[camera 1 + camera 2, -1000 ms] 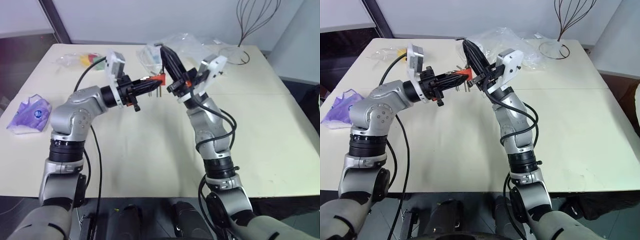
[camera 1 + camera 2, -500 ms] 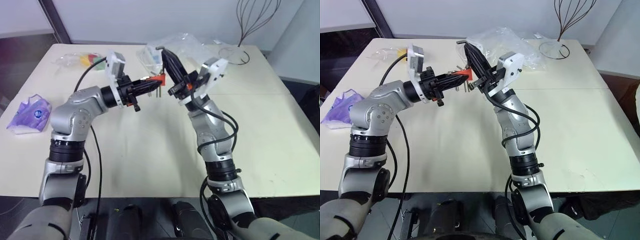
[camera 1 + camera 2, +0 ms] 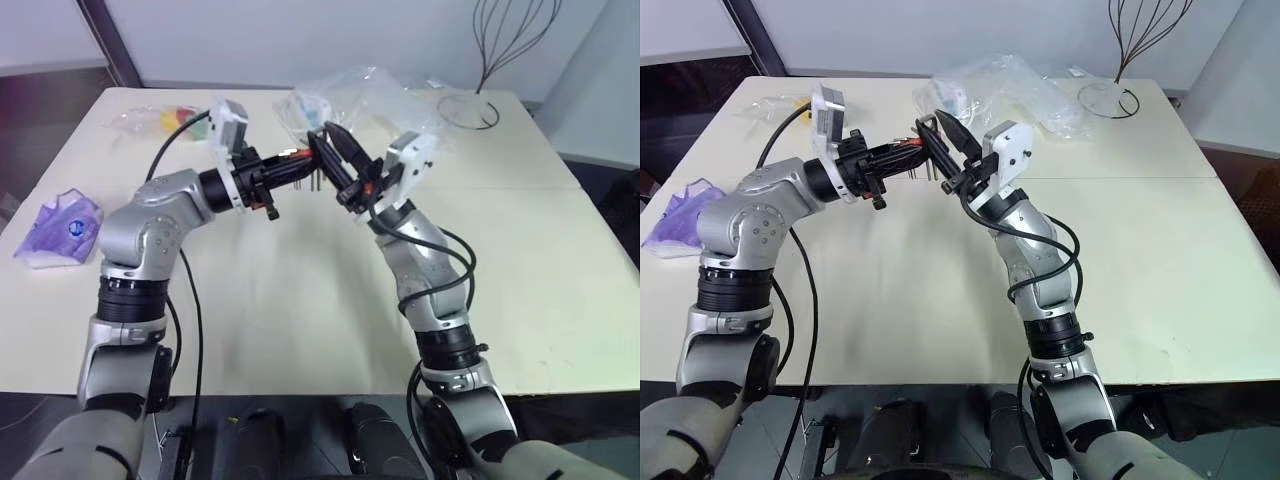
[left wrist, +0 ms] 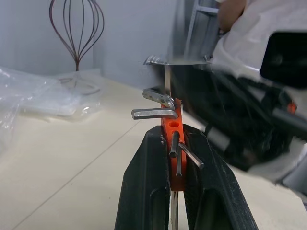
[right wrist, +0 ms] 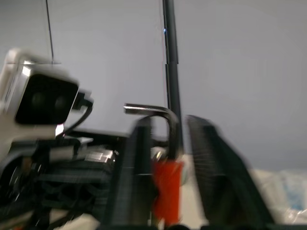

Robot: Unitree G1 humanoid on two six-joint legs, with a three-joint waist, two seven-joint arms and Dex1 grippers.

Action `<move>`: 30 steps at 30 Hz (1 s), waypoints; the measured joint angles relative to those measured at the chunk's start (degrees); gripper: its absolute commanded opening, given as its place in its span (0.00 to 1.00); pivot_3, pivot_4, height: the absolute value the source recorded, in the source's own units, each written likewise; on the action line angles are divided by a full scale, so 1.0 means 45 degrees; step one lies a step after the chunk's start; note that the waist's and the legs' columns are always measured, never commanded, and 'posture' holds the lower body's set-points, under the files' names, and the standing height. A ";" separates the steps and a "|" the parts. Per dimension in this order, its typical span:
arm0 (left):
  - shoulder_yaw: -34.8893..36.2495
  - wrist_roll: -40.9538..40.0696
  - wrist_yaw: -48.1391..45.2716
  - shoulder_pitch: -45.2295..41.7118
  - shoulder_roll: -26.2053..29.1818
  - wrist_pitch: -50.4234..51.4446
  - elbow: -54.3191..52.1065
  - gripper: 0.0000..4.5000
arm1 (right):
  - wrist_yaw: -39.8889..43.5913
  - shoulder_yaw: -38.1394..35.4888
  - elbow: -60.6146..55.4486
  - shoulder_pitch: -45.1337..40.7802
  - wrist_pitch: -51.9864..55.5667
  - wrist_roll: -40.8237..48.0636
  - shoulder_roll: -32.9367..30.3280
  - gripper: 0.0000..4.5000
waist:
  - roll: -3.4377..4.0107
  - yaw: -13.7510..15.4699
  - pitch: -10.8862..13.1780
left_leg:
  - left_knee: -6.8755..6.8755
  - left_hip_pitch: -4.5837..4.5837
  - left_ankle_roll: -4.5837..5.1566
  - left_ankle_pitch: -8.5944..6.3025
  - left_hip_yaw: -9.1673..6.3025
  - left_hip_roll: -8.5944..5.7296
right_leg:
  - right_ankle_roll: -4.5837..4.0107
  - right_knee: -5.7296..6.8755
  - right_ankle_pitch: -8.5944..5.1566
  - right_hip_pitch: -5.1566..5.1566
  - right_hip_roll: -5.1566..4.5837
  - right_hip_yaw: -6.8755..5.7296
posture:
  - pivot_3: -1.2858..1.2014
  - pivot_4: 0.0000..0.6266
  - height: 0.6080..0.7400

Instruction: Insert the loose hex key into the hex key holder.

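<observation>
I have the left pincer (image 4: 175, 191) clamped on the hex key holder (image 4: 173, 143), raised above the desk (image 3: 300, 300). The loose hex key (image 5: 163, 127) stands upright in the holder's top, its bent end out at about 9 o'clock in the right wrist view. My right pincer (image 3: 335, 150) has its fingers (image 5: 136, 158) spread, one either side of holder and key, not gripping them.
</observation>
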 measured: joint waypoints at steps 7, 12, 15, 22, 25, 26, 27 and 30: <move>0.0001 -0.0016 0.0045 -0.0002 -0.0042 0.0007 -0.0024 0.00 | 0.0094 -0.0114 -0.1142 0.1319 0.0486 0.0125 -0.0751 0.99 | -0.0001 0.0016 0.0000 | 0.0000 -0.0007 0.0000 0.0000 -0.0002 -0.0002 | 0.0000 -0.0015 0.0000 0.0005 -0.0001 -0.0001 | 0.52 0.24 1.00; 0.0030 -0.0166 0.0352 0.0325 -0.0474 0.0294 -0.0013 0.00 | -0.0025 -0.0730 -0.2858 0.2783 0.1243 0.0661 -0.1622 0.99 | -0.0001 0.0027 0.0000 | 0.0001 -0.0007 0.0001 0.0000 -0.0002 -0.0002 | 0.0001 -0.0023 0.0000 0.0013 0.0000 0.0000 | 0.52 0.24 1.00; -0.0020 -0.0444 0.0490 0.0745 -0.1148 0.0735 0.0029 0.00 | -0.0292 -0.1353 -0.3567 0.3670 0.1620 0.0768 -0.2215 0.99 | -0.0001 0.0037 0.0000 | 0.0004 -0.0002 0.0001 0.0000 -0.0005 -0.0003 | 0.0001 -0.0030 -0.0001 0.0025 0.0004 0.0000 | 0.52 0.24 1.00; -0.0278 -0.0405 0.0626 0.1209 -0.2404 0.1295 0.1735 0.00 | -0.0666 -0.2028 -0.4235 0.4974 0.1763 0.0717 -0.2883 0.99 | -0.0002 0.0034 0.0000 | 0.0003 -0.0002 0.0002 -0.0001 -0.0007 -0.0006 | 0.0000 -0.0051 -0.0001 0.0033 0.0021 0.0002 | 0.52 0.24 1.00; -0.0408 -0.0368 0.0635 0.1199 -0.3038 0.1638 0.3189 0.00 | -0.1004 -0.2091 -0.4727 0.5704 0.1785 0.0510 -0.2955 0.99 | -0.0002 0.0036 0.0000 | 0.0003 -0.0002 0.0002 -0.0001 -0.0008 -0.0010 | 0.0000 -0.0055 -0.0001 0.0037 0.0021 0.0002 | 0.52 0.24 1.00; -0.0440 -0.0357 0.0645 0.1203 -0.3228 0.1804 0.3736 0.00 | -0.1110 -0.2066 -0.4841 0.5921 0.1788 0.0428 -0.2952 0.99 | -0.0003 0.0035 0.0001 | 0.0003 -0.0003 0.0002 -0.0001 -0.0009 -0.0011 | 0.0001 -0.0059 -0.0001 0.0038 0.0022 0.0002 | 0.52 0.24 1.00; -0.0445 -0.0337 0.0651 0.1207 -0.3370 0.1929 0.4150 0.00 | -0.1197 -0.2016 -0.4937 0.6083 0.1790 0.0326 -0.2951 0.99 | -0.0003 0.0033 0.0001 | 0.0003 -0.0004 0.0002 -0.0001 -0.0008 -0.0011 | 0.0000 -0.0062 -0.0001 0.0038 0.0023 0.0002 | 0.52 0.24 1.00; -0.0495 -0.0322 0.0592 0.1205 -0.3523 0.2322 0.4759 0.00 | -0.1411 -0.1853 -0.5180 0.6360 0.1789 0.0080 -0.2939 0.99 | -0.0002 0.0001 0.0001 | 0.0001 -0.0001 0.0003 -0.0001 -0.0010 -0.0009 | 0.0000 -0.0060 -0.0002 0.0037 0.0030 0.0005 | 0.52 0.24 1.00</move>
